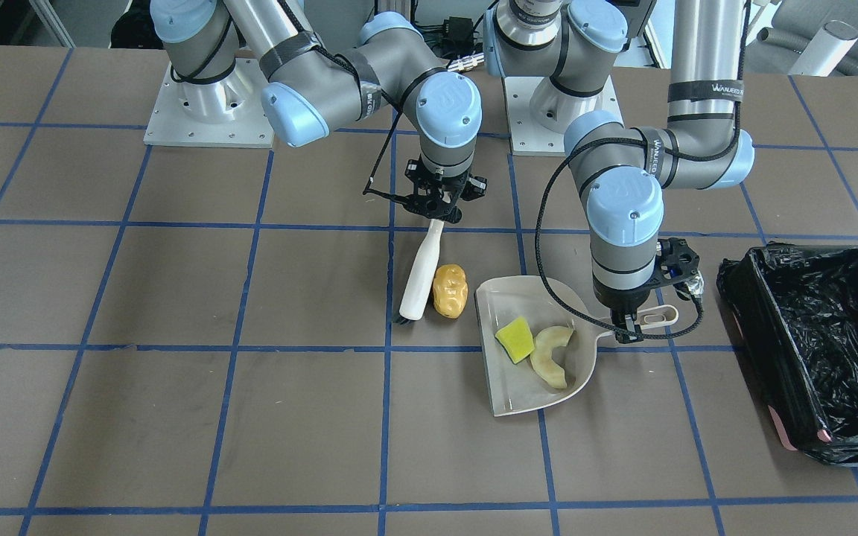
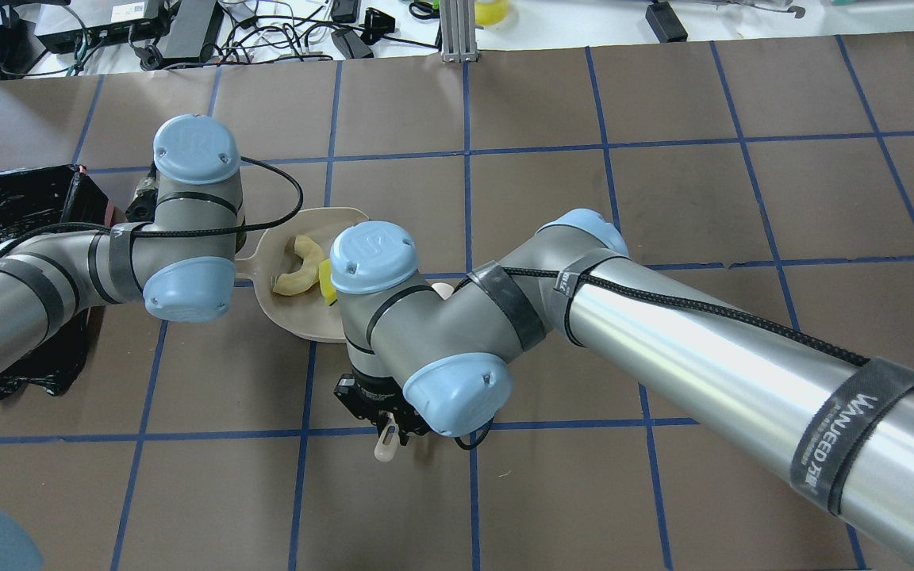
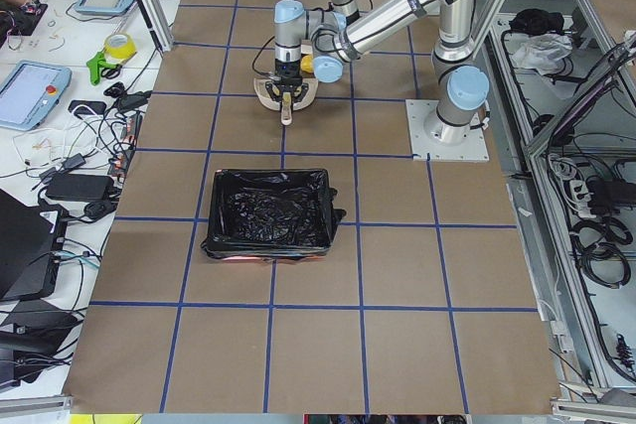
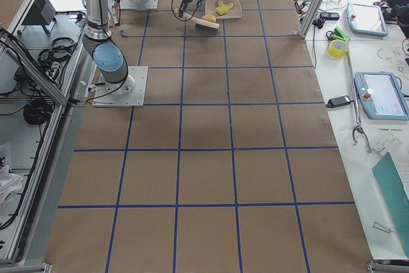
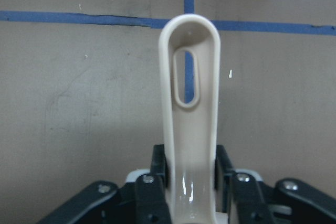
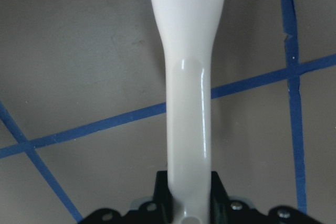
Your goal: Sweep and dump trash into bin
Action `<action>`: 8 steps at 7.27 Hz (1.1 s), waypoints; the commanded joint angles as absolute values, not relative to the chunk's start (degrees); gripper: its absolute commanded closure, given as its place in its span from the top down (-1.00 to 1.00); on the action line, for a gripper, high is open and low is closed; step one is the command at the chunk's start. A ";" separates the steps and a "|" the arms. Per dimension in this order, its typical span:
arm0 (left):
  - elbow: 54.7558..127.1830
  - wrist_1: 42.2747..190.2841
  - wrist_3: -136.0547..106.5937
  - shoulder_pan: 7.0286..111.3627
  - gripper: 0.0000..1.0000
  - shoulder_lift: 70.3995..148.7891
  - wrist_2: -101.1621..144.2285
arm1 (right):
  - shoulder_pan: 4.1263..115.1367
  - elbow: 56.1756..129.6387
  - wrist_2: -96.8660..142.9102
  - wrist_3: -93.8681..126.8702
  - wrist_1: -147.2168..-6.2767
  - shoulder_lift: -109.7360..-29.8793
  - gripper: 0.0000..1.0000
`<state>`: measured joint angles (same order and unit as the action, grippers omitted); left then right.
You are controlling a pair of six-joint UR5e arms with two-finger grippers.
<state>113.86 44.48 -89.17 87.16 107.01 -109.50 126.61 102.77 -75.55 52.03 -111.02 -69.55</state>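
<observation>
My left gripper [image 1: 626,331] is shut on the handle [image 5: 190,103] of the beige dustpan [image 1: 533,391], which lies flat on the table. In the pan lie the yellow-green sponge block [image 1: 515,339] and the pale yellow crescent slice [image 1: 554,356]. My right gripper [image 1: 438,216] is shut on the handle [image 6: 188,103] of a white brush [image 1: 421,275]. The brush head rests on the table right beside the orange-brown potato lump [image 1: 450,290], which lies on the table just outside the pan. The black-lined bin [image 1: 816,342] stands open beyond the dustpan's handle end.
The table is brown with blue tape lines. Both arm bases [image 1: 209,112] stand at the robot's edge of the table. In the overhead view the right arm's wrist [image 2: 393,317] covers the brush and the potato. The bin [image 3: 270,213] shows nothing but its black bag inside.
</observation>
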 commanded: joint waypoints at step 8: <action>114.17 44.47 -89.21 87.80 -1.00 106.79 -109.07 | 126.74 102.75 -74.88 52.29 -111.35 -68.74 -1.00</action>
<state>113.81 44.47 -89.18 87.35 107.11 -109.20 126.74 102.83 -74.97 52.16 -111.09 -69.22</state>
